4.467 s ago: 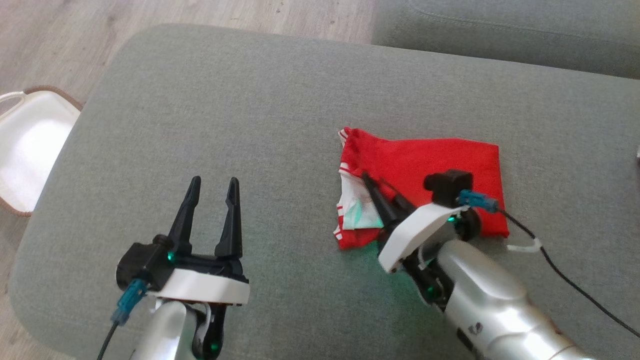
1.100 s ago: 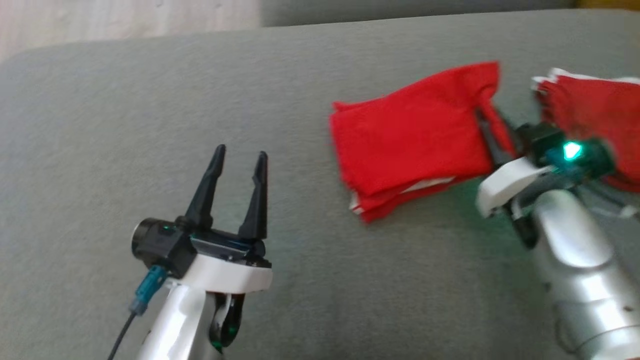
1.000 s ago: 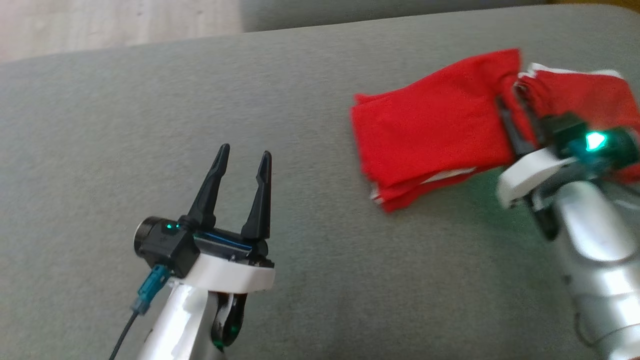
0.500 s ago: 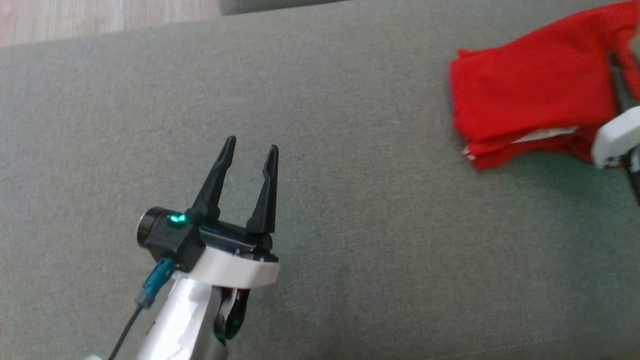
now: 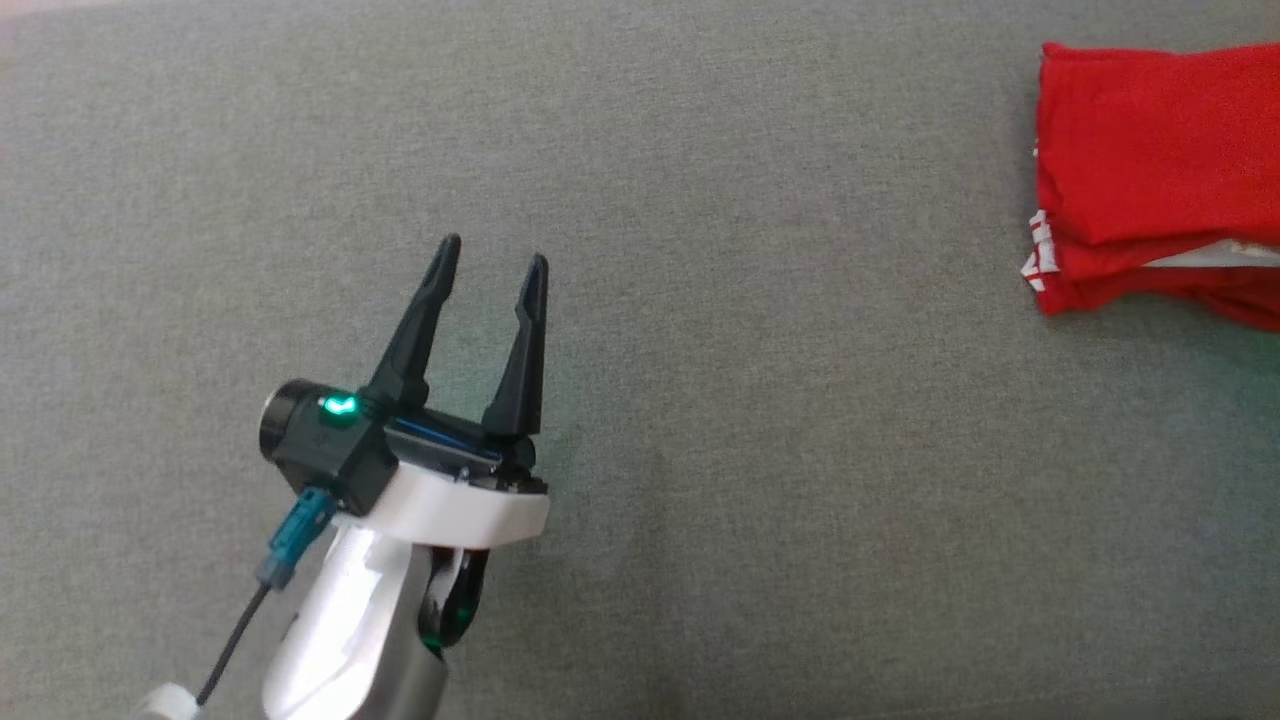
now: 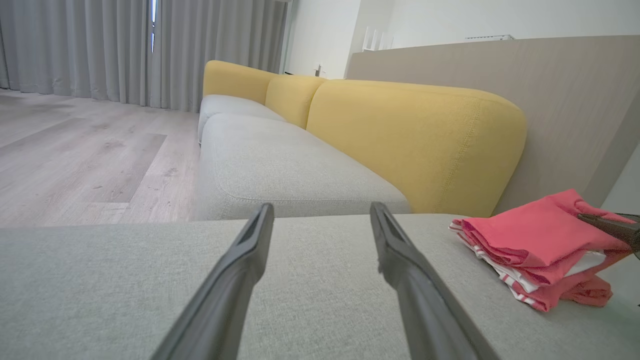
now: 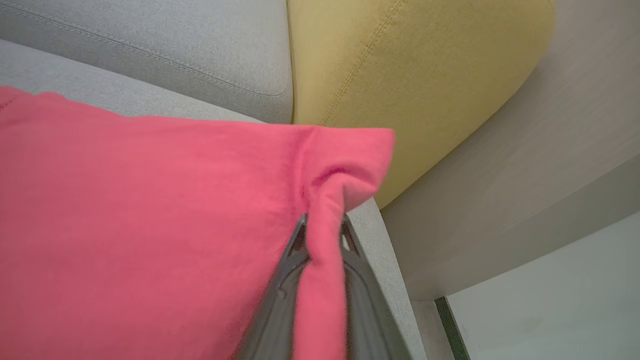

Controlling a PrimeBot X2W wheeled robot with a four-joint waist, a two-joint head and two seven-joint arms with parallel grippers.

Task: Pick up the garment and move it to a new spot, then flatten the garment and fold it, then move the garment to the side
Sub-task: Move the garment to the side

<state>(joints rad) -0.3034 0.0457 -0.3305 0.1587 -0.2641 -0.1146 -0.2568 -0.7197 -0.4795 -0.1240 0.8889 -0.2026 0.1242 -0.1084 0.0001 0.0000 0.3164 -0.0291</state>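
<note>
The garment (image 5: 1150,150) is a folded red piece with white trim, lying on the grey cushion (image 5: 760,420) at the far right of the head view. In the right wrist view my right gripper (image 7: 322,227) is shut on a pinched fold at the corner of the garment (image 7: 150,225). The left wrist view shows the garment (image 6: 530,240) as a folded stack at the right, with a dark finger of the right gripper (image 6: 607,227) at its far end. My left gripper (image 5: 490,260) hovers open and empty over bare cushion, well left of the garment.
A yellow backrest (image 6: 415,145) and a grey sofa seat (image 6: 280,170) stand beyond the cushion. The cushion's rounded edge (image 7: 390,280) lies just right of the held corner, with a pale wall panel (image 7: 525,165) behind. Wood floor (image 6: 75,150) stretches to the left.
The right gripper has dragged the folded garment rightwards across the cushion, still shut on its corner. The head camera has turned, shifting the whole picture. The left gripper stays open.
</note>
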